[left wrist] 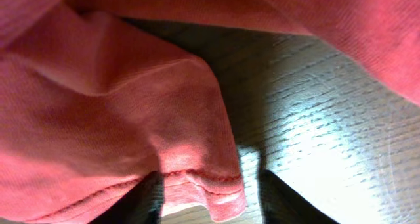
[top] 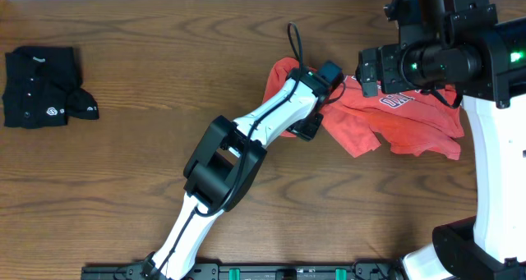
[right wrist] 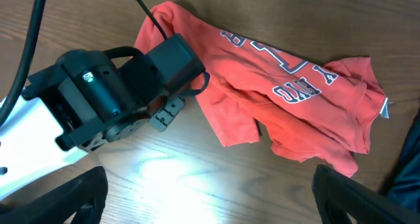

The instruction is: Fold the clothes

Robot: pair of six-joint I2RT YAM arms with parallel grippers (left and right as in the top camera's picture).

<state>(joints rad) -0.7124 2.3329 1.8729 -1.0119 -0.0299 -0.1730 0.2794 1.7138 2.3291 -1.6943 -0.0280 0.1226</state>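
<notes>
The coral-red T-shirt point(top: 403, 120) lies crumpled on the table right of centre, its white-and-navy lettering facing up point(right wrist: 289, 73). My left gripper point(top: 309, 127) is at the shirt's left edge. It is half open and closing, and its fingers point(left wrist: 210, 201) stand either side of a hem of the red fabric point(left wrist: 131, 119). My right gripper point(top: 370, 73) hangs above the shirt, wide open and empty point(right wrist: 210, 198). The black buttoned shirt point(top: 37, 87) lies folded at the far left. A dark blue strip point(right wrist: 408, 165) shows at the right edge of the right wrist view.
The wooden table point(top: 148, 149) has bare wood between the black shirt and the left arm. The left arm point(top: 246, 136) stretches from the front edge to the red shirt. The right arm's white base point(top: 493, 173) stands at the right.
</notes>
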